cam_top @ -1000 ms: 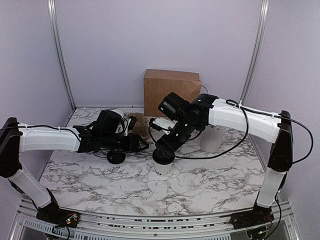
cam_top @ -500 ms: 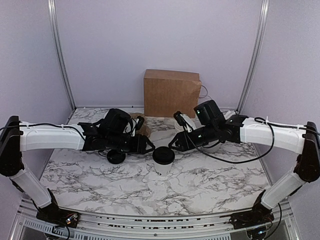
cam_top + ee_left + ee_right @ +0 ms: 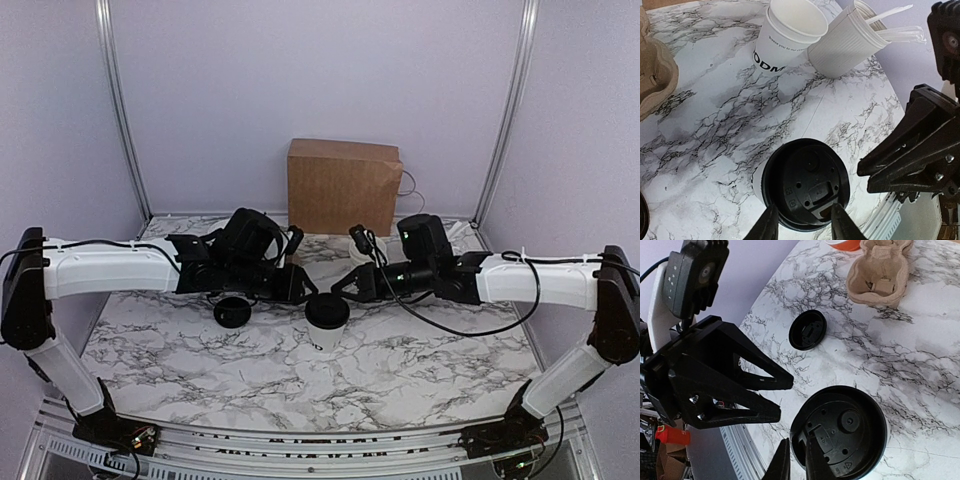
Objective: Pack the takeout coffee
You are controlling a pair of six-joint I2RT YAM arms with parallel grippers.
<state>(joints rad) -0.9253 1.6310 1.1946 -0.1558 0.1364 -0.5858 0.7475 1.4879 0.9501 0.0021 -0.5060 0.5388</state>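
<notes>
Top external view gives you the takeout coffee [image 3: 327, 320] standing upright near the middle of the marble table [image 3: 420, 370], its black lid [image 3: 805, 187] on, between the two arms' tips. Your left gripper [image 3: 804, 226] reaches in from the left. In the left wrist view its fingers [image 3: 768, 226] stand apart, one at each side of the lid's near edge. You cannot tell from these views whether they press on it. Your right gripper [image 3: 797, 461] lies low on the cup's other side, its fingers drawn almost together, just beside the lid's rim.

A loose black lid [image 3: 232, 313] lies flat on the marble under the left arm. Behind the cup, a stack of lidless lettered cups [image 3: 787, 35] stands just beside a ribbed white tumbler [image 3: 847, 42] holding sticks. A brown pulp cup carrier [image 3: 880, 270] sits further left. A brown box [image 3: 343, 187] stands at the back wall.
</notes>
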